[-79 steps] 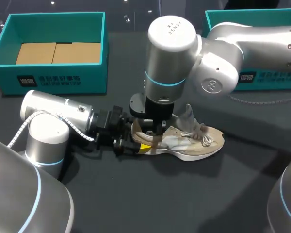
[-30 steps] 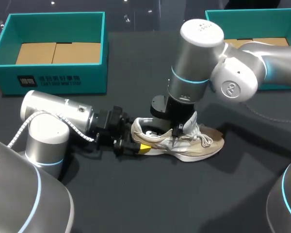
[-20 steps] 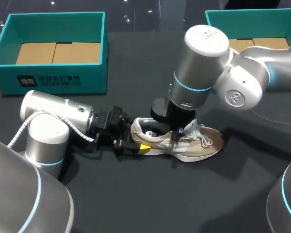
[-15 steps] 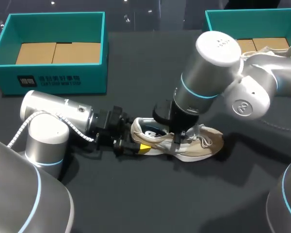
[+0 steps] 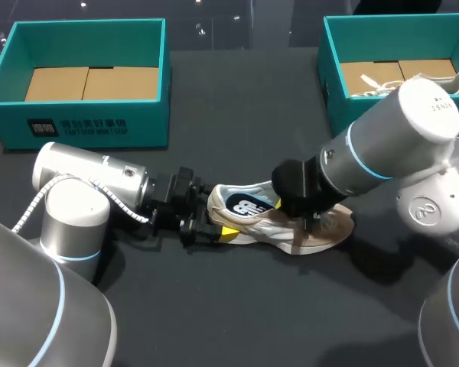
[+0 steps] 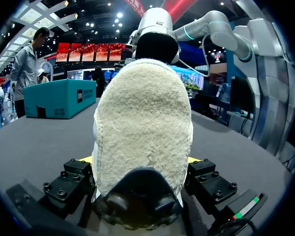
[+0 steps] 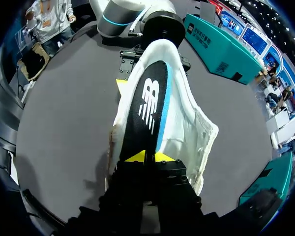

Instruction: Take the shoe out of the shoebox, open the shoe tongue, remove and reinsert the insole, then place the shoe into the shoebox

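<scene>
A beige sneaker (image 5: pixel 254 226) lies on its sole mid-table, heel to the left. My left gripper (image 5: pixel 211 228) has the heel (image 6: pixel 142 118) between its wide-set fingers, one yellow tip pressed to each side. The black insole (image 5: pixel 242 205), with a white logo and a blue edge, lies inside the shoe's opening. My right gripper (image 7: pixel 148 157) is shut on the front end of that insole (image 7: pixel 146 105), low over the shoe's toe part. In the head view the right wrist (image 5: pixel 306 191) hides its fingers and the tongue.
A teal shoebox (image 5: pixel 84 122) with a cardboard floor stands at the back left. A second teal box (image 5: pixel 329 73) at the back right holds another pale shoe (image 5: pixel 437 81). Dark tabletop lies in front of the sneaker.
My right arm has swung from above the shoe down to its toe side, and the insole now shows plainly in the shoe's opening. The left arm has stayed put at the heel.
</scene>
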### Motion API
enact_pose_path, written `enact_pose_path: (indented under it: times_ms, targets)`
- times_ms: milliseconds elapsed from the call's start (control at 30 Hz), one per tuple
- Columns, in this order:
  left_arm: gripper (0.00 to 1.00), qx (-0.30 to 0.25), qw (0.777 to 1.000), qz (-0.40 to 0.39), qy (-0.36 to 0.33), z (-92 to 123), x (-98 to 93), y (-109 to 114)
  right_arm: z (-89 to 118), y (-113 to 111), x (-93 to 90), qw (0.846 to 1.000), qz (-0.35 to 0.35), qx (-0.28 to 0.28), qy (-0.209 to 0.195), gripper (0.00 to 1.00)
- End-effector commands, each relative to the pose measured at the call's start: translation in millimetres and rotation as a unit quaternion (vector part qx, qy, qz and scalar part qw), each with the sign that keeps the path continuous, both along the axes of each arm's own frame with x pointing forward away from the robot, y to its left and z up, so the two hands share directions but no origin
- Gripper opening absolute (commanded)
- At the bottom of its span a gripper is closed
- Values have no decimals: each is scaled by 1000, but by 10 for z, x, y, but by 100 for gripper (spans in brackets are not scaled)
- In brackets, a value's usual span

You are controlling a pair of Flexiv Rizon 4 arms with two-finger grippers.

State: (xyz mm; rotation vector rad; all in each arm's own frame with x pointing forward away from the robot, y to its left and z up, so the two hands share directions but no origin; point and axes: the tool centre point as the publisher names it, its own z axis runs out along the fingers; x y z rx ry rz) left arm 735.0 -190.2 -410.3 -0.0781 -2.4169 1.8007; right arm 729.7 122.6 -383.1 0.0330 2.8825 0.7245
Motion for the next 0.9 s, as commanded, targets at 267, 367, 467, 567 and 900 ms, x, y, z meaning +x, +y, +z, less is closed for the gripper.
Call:
enact_pose_path:
  times_ms: [267, 367, 467, 567, 900]
  targets:
    - [0, 0, 1000, 1, 0, -28, 4, 2, 282, 98, 104, 992, 98, 71, -33, 0]
    - [0, 0, 1000, 1, 0, -28, 4, 2, 357, 230, 129, 990, 129, 56, -32, 0]
    - [0, 0, 1000, 1, 0, -28, 4, 2, 387, 311, 133, 988, 146, 50, -29, 0]
    - [0, 0, 1000, 1, 0, -28, 4, 2, 403, 401, 123, 985, 167, 44, -22, 0]
    - [0, 0, 1000, 1, 0, -28, 4, 2, 507, 628, 57, 979, 202, 19, -11, 0]
